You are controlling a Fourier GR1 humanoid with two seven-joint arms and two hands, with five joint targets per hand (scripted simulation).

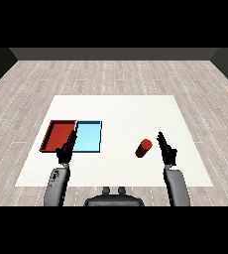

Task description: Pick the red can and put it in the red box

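Now the reach: right hand [167, 151], fingers straight, sits just at three o'clock of the red can [143, 148], not gripping; next, curl round it. Red tray [51, 134] waits at nine o'clock.

both grey forearms rise from the table's near edge. the left hand [66, 149] hangs over the near left part, fingers straight and pointing forward. the right hand [166, 149] is raised likewise, fingers straight, on the right.

Left hand [66, 149] hides red tray [56, 135] near corner; light blue tray [88, 137] edge partly covered.
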